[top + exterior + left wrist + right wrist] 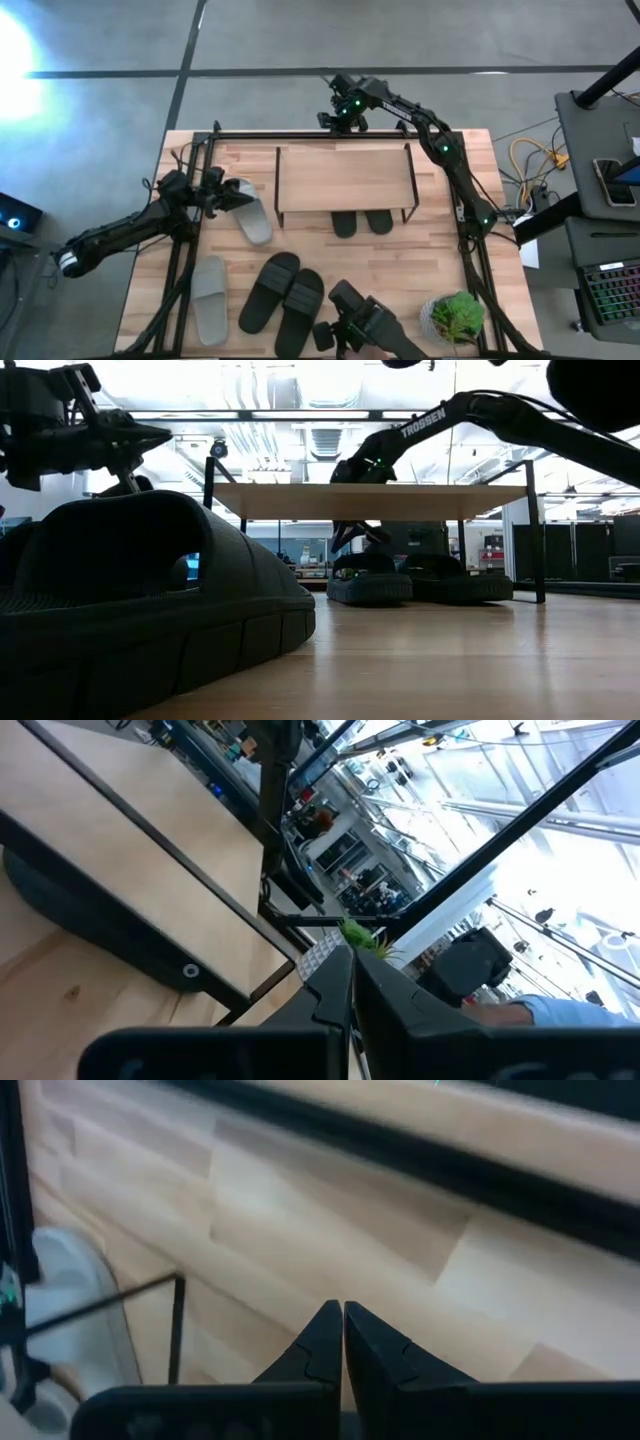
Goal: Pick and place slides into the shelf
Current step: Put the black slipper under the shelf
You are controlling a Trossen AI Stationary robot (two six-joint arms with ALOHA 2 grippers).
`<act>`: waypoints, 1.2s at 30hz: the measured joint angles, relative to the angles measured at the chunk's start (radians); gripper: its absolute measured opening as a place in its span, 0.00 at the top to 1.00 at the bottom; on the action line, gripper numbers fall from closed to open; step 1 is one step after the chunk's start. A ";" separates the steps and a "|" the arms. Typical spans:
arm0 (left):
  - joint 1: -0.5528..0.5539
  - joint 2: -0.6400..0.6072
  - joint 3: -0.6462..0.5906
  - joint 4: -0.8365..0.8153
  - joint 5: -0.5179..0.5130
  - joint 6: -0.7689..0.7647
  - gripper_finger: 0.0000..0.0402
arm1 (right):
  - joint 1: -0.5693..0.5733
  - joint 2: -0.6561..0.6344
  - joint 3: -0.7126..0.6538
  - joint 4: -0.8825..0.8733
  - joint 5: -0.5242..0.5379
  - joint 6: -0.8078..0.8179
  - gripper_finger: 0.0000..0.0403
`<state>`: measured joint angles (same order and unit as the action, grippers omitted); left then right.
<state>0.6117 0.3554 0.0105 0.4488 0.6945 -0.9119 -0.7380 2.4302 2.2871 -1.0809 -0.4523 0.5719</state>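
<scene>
The shelf (345,175) stands at the table's far middle, with two black slides (345,222) (378,220) side by side on the table under its board (380,500). A grey slide (252,212) lies left of the shelf, and a second grey slide (208,298) lies at the near left. Two black slides (268,292) (303,300) lie sole down at the near middle. My left gripper (228,193) is shut and empty, level, above the first grey slide's far end. My right gripper (340,122) is shut and empty, slanting down behind the shelf's far edge.
A black metal frame (300,133) runs along the table's far edge and down both sides. A potted green plant (455,315) stands at the near right, and a dark device held by a person reaches in at the near middle. Bare wood shows to the right of the shelf (445,250).
</scene>
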 joint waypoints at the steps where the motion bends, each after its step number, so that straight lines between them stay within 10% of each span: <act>1: 0.000 -0.001 0.003 -0.001 -0.001 0.000 1.00 | 0.003 0.002 0.000 -0.012 0.000 -0.012 0.98; 36: 0.000 0.010 0.018 0.074 -0.055 0.002 1.00 | 0.056 0.173 0.014 -0.151 -0.287 -0.119 0.98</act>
<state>0.6120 0.3653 0.0280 0.5224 0.6392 -0.9096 -0.6815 2.6030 2.3008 -1.2323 -0.7396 0.4526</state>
